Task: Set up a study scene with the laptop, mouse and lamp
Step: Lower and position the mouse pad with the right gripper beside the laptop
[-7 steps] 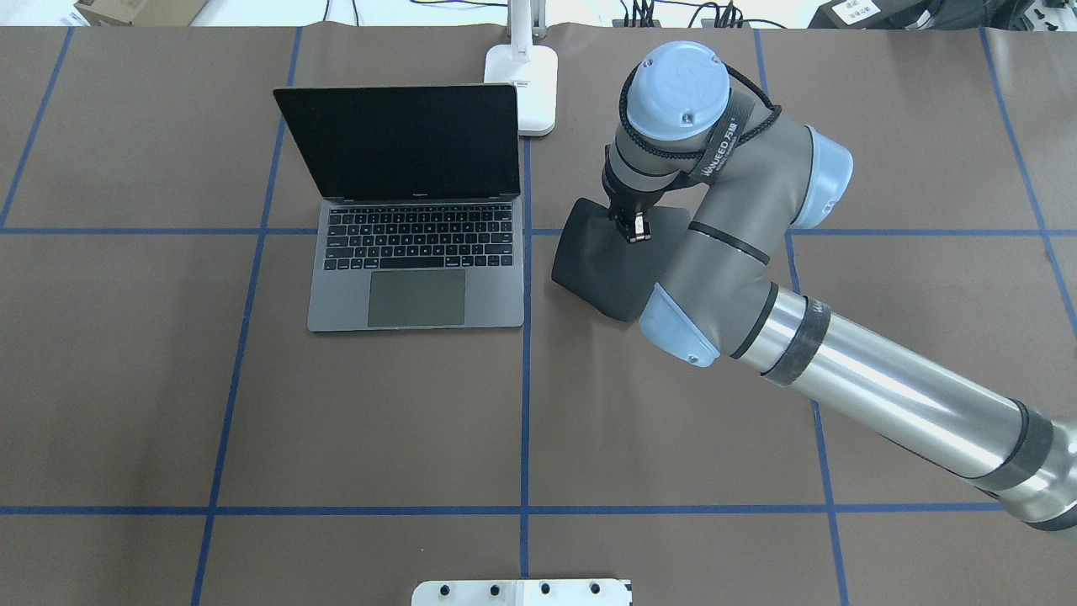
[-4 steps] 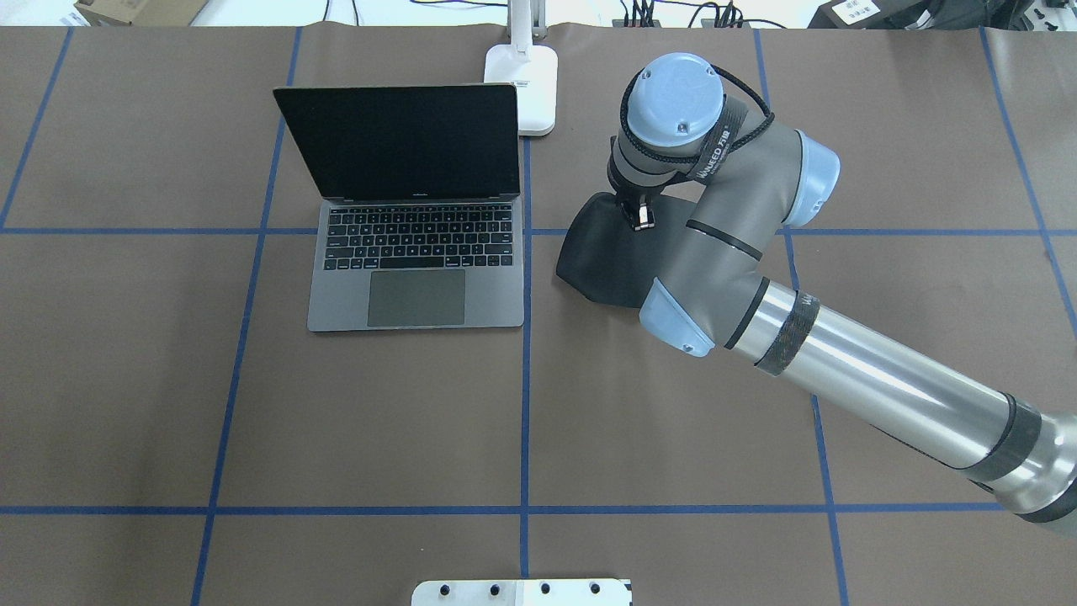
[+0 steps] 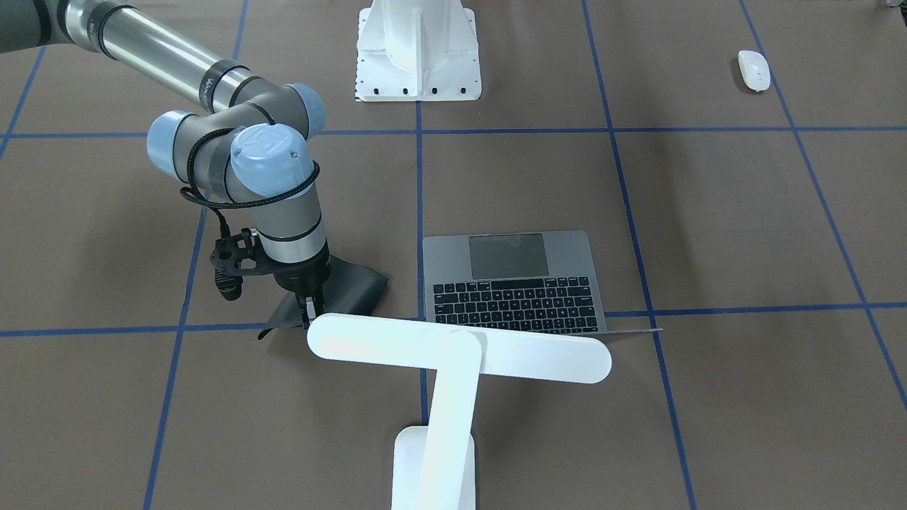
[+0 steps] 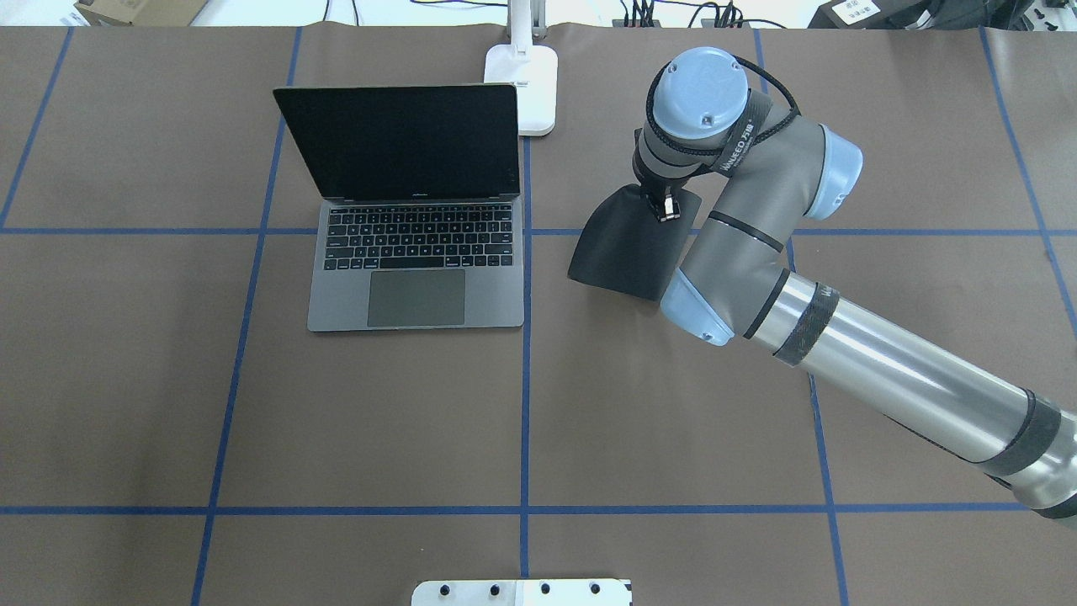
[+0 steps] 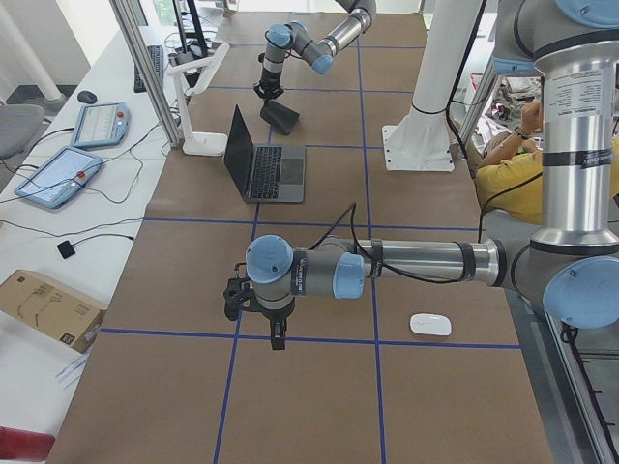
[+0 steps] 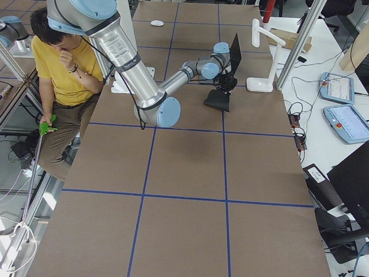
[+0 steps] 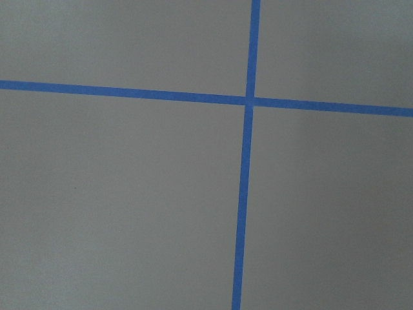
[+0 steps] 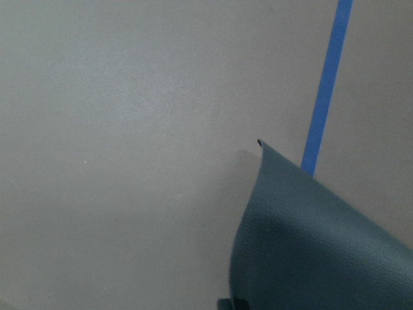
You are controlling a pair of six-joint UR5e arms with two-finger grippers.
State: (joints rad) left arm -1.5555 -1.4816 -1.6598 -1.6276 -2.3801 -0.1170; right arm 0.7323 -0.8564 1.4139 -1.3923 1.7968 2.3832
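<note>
The laptop (image 4: pixel 416 252) stands open on the table, screen dark; it also shows in the front view (image 3: pixel 517 283). The lamp (image 3: pixel 453 350) stands behind it, its base (image 4: pixel 523 84) at the table's far edge. The mouse (image 3: pixel 754 69) (image 5: pixel 429 324) lies far off on the robot's left side, near the left arm. My right gripper (image 4: pixel 667 208) is shut on the far edge of a thin black mat (image 4: pixel 627 248), right of the laptop, and holds that edge raised. My left gripper (image 5: pixel 278 338) hovers over bare table; I cannot tell whether it is open.
The white bolted pedestal (image 3: pixel 418 49) stands at the robot's side of the table. Blue tape lines cross the brown table cover. A seated person in yellow (image 6: pixel 63 63) is beside the robot. Pendants and cables lie on the bench behind the lamp.
My right gripper has moved to the right and slightly away from the laptop, taking the black mat with it. The laptop and lamp have not moved.
</note>
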